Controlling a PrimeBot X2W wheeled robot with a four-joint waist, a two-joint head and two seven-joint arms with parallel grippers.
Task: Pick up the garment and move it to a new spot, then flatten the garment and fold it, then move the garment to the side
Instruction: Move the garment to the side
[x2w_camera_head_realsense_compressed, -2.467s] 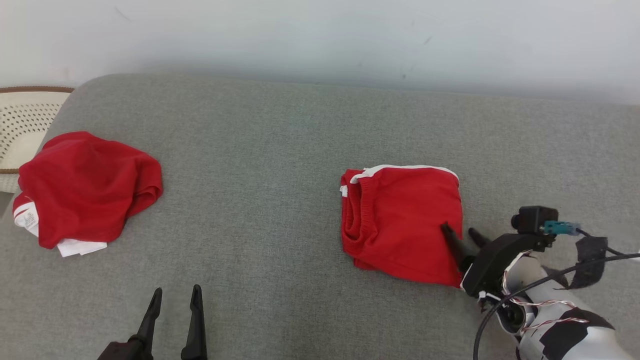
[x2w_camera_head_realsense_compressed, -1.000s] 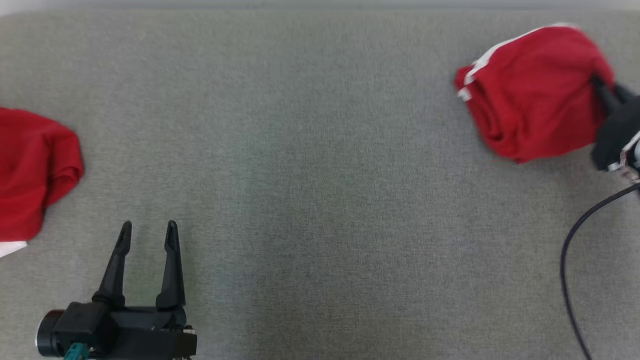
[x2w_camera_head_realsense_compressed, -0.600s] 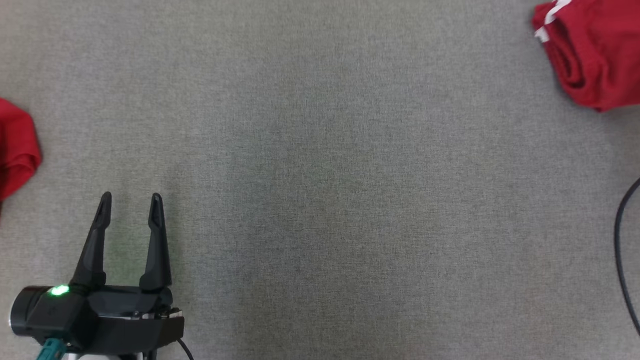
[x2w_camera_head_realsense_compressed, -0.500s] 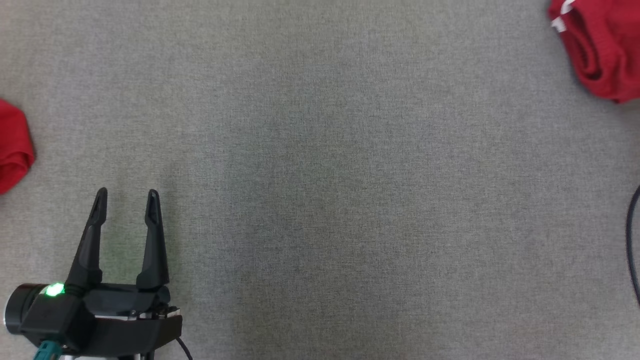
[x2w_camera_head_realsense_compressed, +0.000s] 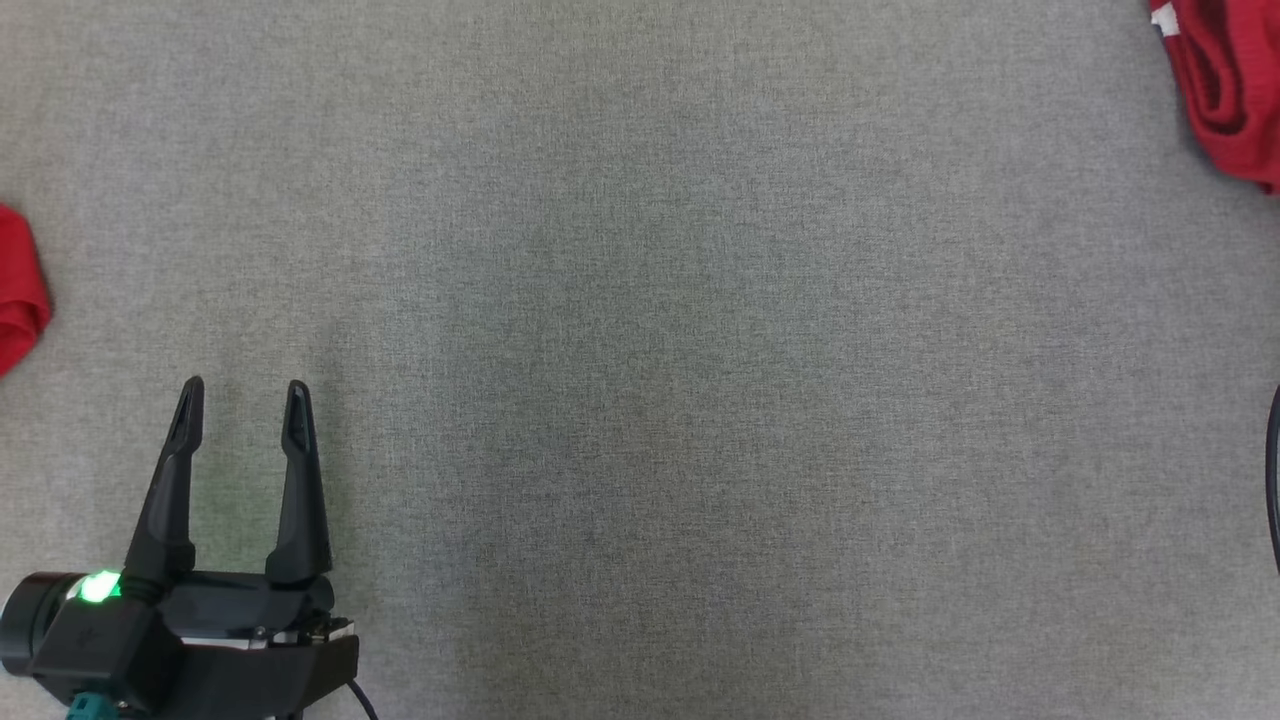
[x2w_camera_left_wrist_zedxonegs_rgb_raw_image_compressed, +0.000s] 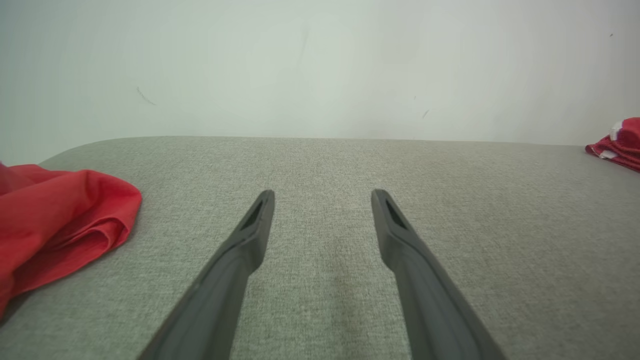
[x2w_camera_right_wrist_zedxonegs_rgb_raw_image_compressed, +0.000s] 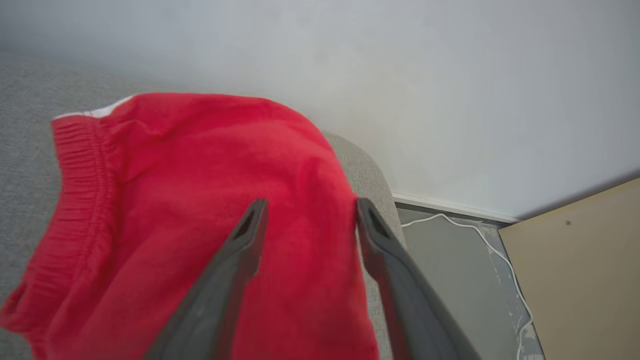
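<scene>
Here, on the grey upholstered surface (x2w_camera_head_realsense_compressed: 640, 350), the folded red garment (x2w_camera_right_wrist_zedxonegs_rgb_raw_image_compressed: 200, 165) with its white trim and ribbed waistband lies near the right-hand end, close to the rounded corner where the padding drops away. From the head view only its edge shows, at the top right corner (x2w_camera_head_realsense_compressed: 1230, 90), and from the left wrist view it is a small red shape far off to the right (x2w_camera_left_wrist_zedxonegs_rgb_raw_image_compressed: 620, 145).

The right tool (x2w_camera_right_wrist_zedxonegs_rgb_raw_image_compressed: 312, 205) hangs right over this garment with its two dark fingers spread apart and nothing pinched between them; red cloth shows in the gap, and the outer finger runs along the garment's edge. Whether the fingertips touch the cloth I cannot tell.

The left tool (x2w_camera_head_realsense_compressed: 243, 390) sits low at the near left, fingers wide apart and gripping nothing, pointing across grey fabric toward the pale wall (x2w_camera_left_wrist_zedxonegs_rgb_raw_image_compressed: 320, 65). A green light (x2w_camera_head_realsense_compressed: 97, 587) glows on its wrist housing.

A second, crumpled red garment (x2w_camera_left_wrist_zedxonegs_rgb_raw_image_compressed: 55, 215) lies just to the left of that tool, apart from the fingers; the head view catches only a sliver of it at the left edge (x2w_camera_head_realsense_compressed: 15, 290).

Beyond the right end there is a grey floor (x2w_camera_right_wrist_zedxonegs_rgb_raw_image_compressed: 450, 260) with a white cable (x2w_camera_right_wrist_zedxonegs_rgb_raw_image_compressed: 480, 235) trailing over it and a tan panel (x2w_camera_right_wrist_zedxonegs_rgb_raw_image_compressed: 580, 265) beside it. A dark cable (x2w_camera_head_realsense_compressed: 1275, 480) arcs at the head view's right edge.
</scene>
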